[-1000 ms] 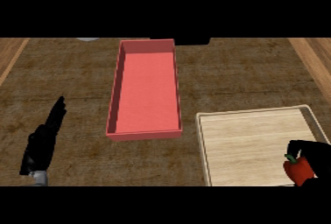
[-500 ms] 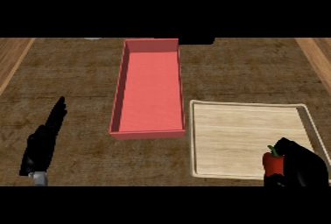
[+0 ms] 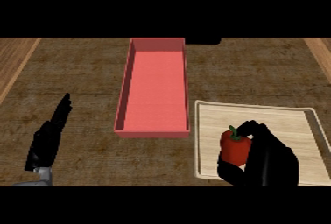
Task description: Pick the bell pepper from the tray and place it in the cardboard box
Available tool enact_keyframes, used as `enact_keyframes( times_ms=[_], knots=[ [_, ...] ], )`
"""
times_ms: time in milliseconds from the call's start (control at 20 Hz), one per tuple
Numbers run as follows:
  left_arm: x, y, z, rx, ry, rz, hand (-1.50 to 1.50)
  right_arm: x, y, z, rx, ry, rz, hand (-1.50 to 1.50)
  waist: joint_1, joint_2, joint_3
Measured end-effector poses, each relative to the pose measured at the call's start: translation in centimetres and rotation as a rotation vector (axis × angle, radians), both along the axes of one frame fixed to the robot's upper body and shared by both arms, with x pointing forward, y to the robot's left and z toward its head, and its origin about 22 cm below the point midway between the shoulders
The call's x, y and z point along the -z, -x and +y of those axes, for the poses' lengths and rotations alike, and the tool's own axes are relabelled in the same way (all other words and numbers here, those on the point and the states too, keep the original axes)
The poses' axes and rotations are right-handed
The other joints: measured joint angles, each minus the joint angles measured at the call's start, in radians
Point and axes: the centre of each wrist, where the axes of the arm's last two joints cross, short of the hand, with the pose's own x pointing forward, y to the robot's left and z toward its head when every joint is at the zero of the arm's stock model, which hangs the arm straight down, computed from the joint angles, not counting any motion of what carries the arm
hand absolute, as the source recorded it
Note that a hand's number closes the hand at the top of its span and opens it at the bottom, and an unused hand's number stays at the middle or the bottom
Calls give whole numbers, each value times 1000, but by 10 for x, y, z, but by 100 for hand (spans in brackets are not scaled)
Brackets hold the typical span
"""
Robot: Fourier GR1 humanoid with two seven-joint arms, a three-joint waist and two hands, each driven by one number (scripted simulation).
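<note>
A red bell pepper [image 3: 234, 147] with a green stem is held over the near left part of the pale wooden tray [image 3: 284, 120]. My right hand [image 3: 268, 157] is curled round the pepper from the right and below, with a fingertip at its stem. The long pink-red box [image 3: 155, 87] lies open-topped to the left of the tray, stretching away from me, with nothing inside. My left hand [image 3: 48, 135] rests at the lower left, fingers straight and pointing away from me, holding nothing.
The dark wooden counter [image 3: 77, 74] runs under everything, with lighter wood strips at the far left and far right edges. A dark object [image 3: 205, 40] sits just beyond the far end of the box.
My right hand has carried the pepper leftward and up from the tray's near right corner to its near left part. The view has shifted slightly. The left hand has stayed put.
</note>
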Motion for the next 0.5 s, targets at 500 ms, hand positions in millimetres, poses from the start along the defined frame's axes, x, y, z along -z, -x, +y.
enact_keyframes(
  times_ms=[500],
  knots=[
    [5, 1, -9, 19, 9, -10, 0, -54, -32, 73, -236, -21, -234, 150, 18, 6, 1]
  ],
)
